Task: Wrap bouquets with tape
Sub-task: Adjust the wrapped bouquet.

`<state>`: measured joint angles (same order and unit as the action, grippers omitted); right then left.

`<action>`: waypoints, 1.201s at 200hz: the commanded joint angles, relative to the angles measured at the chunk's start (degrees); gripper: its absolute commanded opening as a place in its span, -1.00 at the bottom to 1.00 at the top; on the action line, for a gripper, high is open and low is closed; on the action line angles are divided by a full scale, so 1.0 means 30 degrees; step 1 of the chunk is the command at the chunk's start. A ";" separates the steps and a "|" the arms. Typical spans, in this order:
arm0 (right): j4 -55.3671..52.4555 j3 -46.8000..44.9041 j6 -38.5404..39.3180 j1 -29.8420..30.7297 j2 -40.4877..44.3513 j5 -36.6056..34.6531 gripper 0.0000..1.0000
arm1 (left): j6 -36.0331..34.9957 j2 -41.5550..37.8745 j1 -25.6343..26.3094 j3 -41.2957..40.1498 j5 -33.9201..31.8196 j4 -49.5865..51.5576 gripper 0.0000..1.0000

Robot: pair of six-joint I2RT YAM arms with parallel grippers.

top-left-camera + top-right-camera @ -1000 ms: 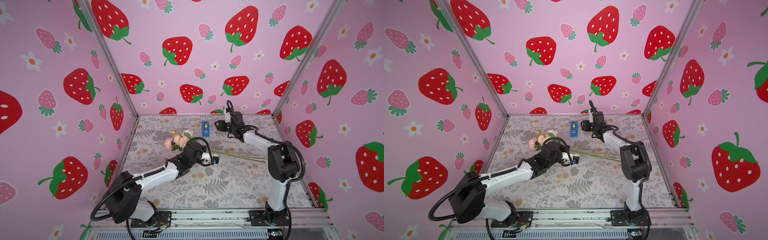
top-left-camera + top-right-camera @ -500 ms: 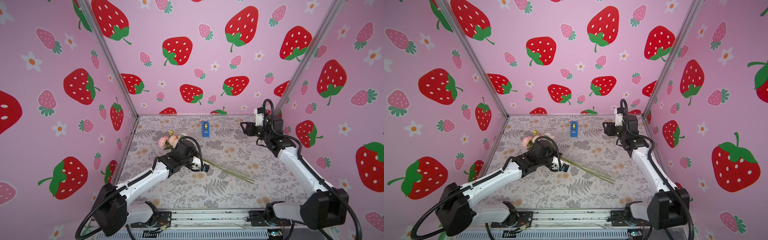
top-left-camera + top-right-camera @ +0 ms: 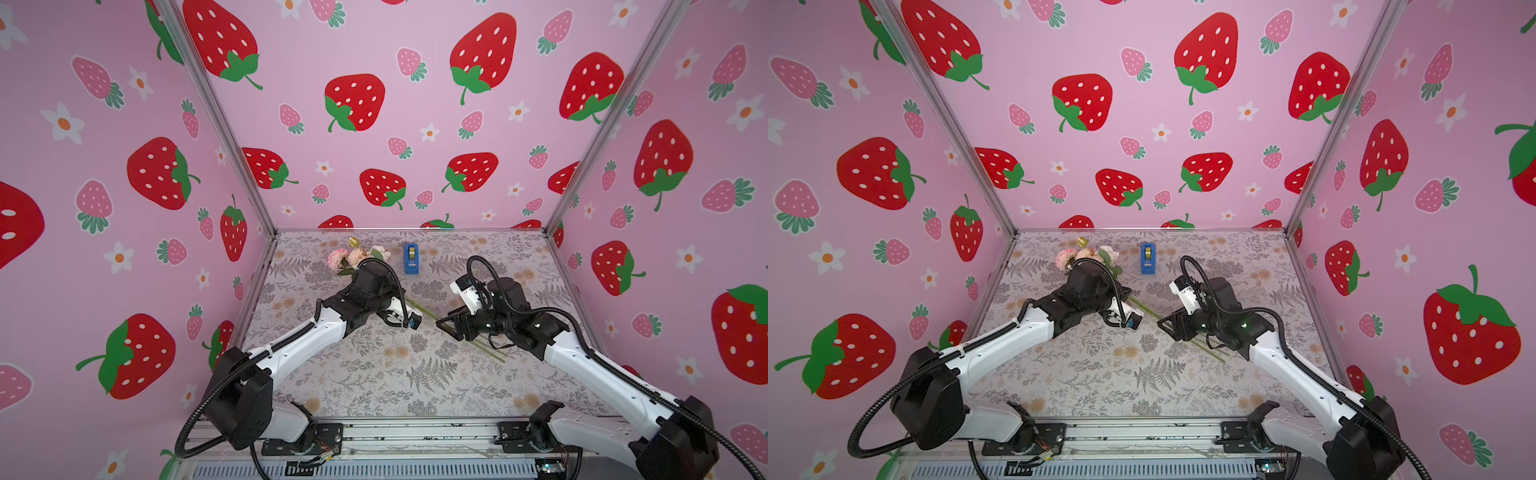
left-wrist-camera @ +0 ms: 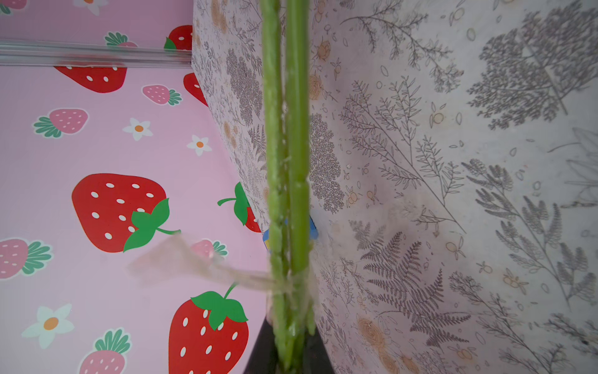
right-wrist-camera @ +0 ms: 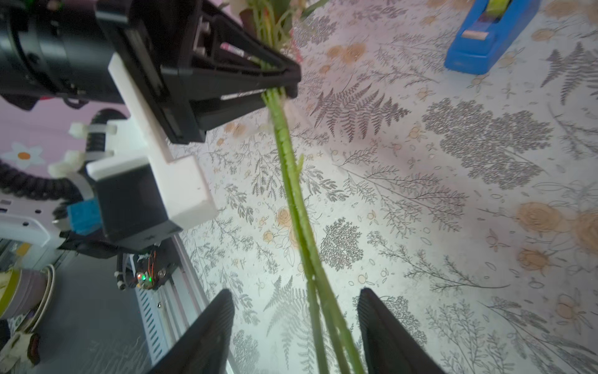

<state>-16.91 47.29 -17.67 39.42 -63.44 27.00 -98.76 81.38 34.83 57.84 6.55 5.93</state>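
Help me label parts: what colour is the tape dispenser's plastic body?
Blue. The plastic tape dispenser shows best in the right wrist view.

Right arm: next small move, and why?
Probably close the right pincer on the bouquet stems. Its jaws stand open on either side of them, the left pincer is shut on them nearer the blooms, and a loose tape tail needs pressing down.
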 commanded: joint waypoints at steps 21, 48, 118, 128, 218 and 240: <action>-0.1673 0.0175 0.1147 0.0712 -0.1023 -0.3300 0.28 | -0.1305 -0.0281 -0.0029 0.1312 0.0966 -0.0447 -1.00; -0.1395 0.0516 0.1624 0.0718 -0.1079 -0.4613 0.28 | -0.1546 -0.0633 -0.0032 0.1273 0.0896 -0.0165 -1.00; -0.0458 0.1251 0.2968 0.1796 -0.1871 -0.4182 -0.96 | 0.1727 -0.1096 0.0020 0.1652 0.2042 -0.0560 -0.98; -0.0416 0.1524 0.3117 0.1826 -0.1638 -0.5039 -1.00 | 0.3613 -0.1376 -0.0030 0.1830 0.2898 -0.0524 -0.56; -0.1850 0.5397 0.4365 0.1834 -0.1474 -0.9276 -1.00 | 1.5230 -0.4851 0.0606 -0.2920 0.4743 -0.6212 0.56; -0.1733 0.5848 0.4885 0.1832 -0.1297 -0.8647 -1.00 | 1.7475 -0.5388 0.0548 -0.4966 0.4266 -0.7663 0.50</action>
<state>-21.96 62.76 -5.80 45.10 -68.29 1.26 -57.12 66.19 36.64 48.38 19.90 -11.18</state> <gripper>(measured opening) 0.072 0.763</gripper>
